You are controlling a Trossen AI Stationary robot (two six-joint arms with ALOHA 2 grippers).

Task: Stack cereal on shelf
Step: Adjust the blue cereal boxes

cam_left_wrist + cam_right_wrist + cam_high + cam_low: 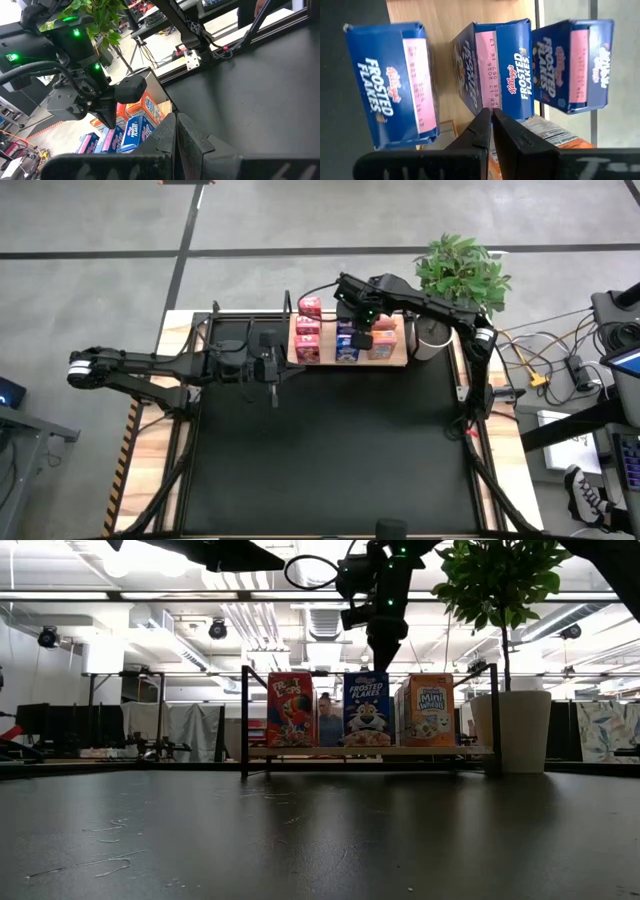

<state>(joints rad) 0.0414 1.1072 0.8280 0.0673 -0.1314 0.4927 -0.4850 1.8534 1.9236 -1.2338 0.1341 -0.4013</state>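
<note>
The shelf [401, 356] is a light-wood board with a black frame at the table's far edge. On it the cereal boxes stand upright in three columns: red [309, 327] on the left, blue Frosted Flakes [346, 352] in the middle, orange [382, 345] on the right. My right gripper [491, 116] is shut and points steeply down over the blue column, just at the top of its middle box [495, 65], which stands a little askew to its neighbours. My left gripper [272, 376] is shut and waits above the table, left of the shelf. My right gripper's shut fingertips [385, 664] come from above at the near edge of the middle blue box's top [485, 102]. Whether they touch it, I cannot tell.
A potted plant [461, 268] in a white pot [513, 730] stands just right of the shelf, close to my right arm. The black tabletop [340, 450] spreads in front of the shelf. Cables and equipment lie beyond the table's right edge.
</note>
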